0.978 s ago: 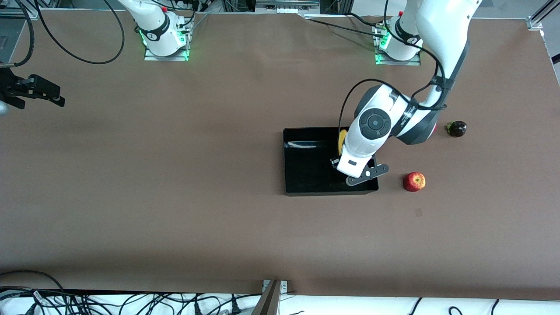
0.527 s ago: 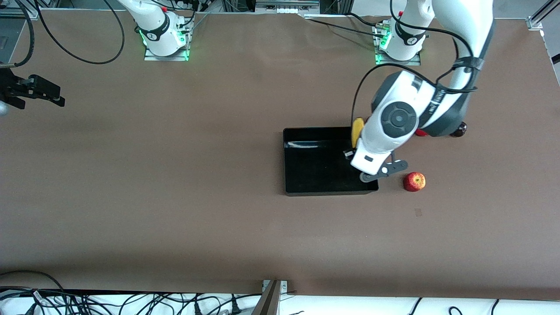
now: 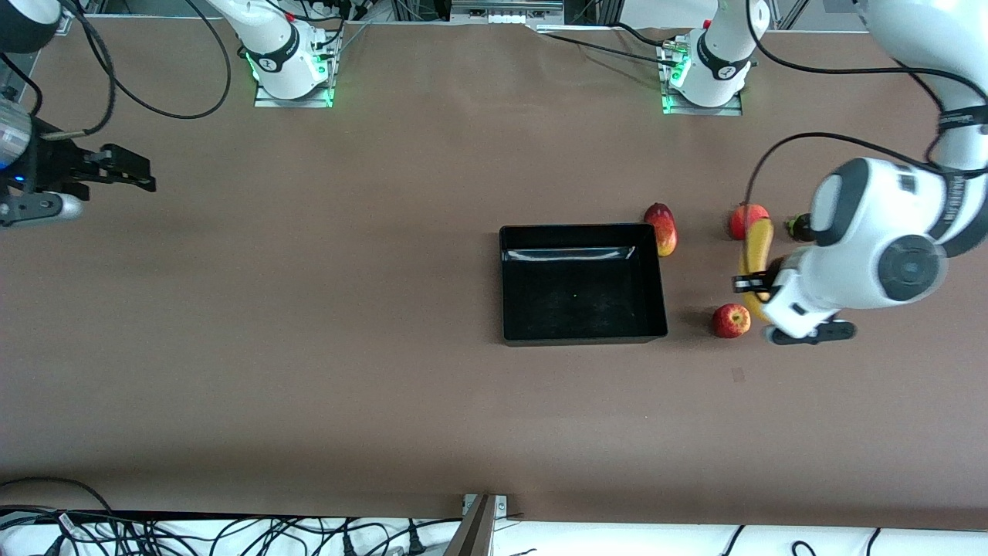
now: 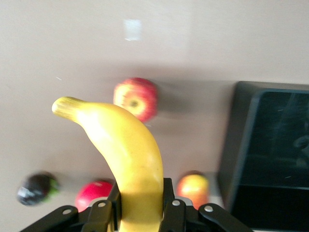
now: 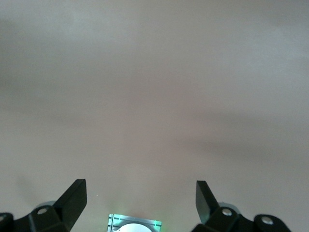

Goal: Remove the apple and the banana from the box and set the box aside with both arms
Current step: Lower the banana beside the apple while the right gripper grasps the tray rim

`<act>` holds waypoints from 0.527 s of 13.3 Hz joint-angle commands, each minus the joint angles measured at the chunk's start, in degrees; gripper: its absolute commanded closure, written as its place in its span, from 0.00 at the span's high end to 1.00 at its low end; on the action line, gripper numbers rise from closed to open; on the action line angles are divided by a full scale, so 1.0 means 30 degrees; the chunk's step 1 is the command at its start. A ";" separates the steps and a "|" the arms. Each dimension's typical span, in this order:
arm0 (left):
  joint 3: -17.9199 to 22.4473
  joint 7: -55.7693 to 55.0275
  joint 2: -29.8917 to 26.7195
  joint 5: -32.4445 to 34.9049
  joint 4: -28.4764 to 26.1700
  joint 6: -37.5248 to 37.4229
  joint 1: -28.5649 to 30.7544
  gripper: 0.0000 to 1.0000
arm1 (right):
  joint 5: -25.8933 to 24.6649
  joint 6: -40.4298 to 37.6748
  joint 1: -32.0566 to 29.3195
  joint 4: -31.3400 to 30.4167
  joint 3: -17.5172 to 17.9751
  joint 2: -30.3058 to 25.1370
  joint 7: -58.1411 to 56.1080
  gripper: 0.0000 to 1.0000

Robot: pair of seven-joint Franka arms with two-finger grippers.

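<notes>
We see the table [image 3: 309, 386] carrying the box [image 3: 505, 286], now empty at its middle, so both fruits are out. Our left hand [image 3: 760, 287] is clamped on the banana [image 3: 756, 243], carrying it over the table toward the left arm's end, just beside the apple [image 3: 730, 320], probably to set it down clear of the box. Our right hand [image 3: 131, 171] is moving in wide open, holding nothing, over the right arm's end.
</notes>
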 commanded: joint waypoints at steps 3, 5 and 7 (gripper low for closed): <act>0.1520 0.4763 0.0104 0.0474 -0.0980 0.2949 0.1322 0.00 | -0.0059 0.0084 0.2641 0.0612 0.0069 0.0772 0.0645 1.00; 0.1581 0.4886 0.0016 0.0473 -0.2562 0.5735 0.1644 0.00 | 0.0145 0.0903 0.3726 0.0584 0.0098 0.1442 0.1993 1.00; 0.1581 0.4886 0.0452 0.0443 -0.2891 0.6914 0.1790 0.00 | 0.1138 0.2797 0.5302 0.0642 0.0273 0.3196 0.2841 1.00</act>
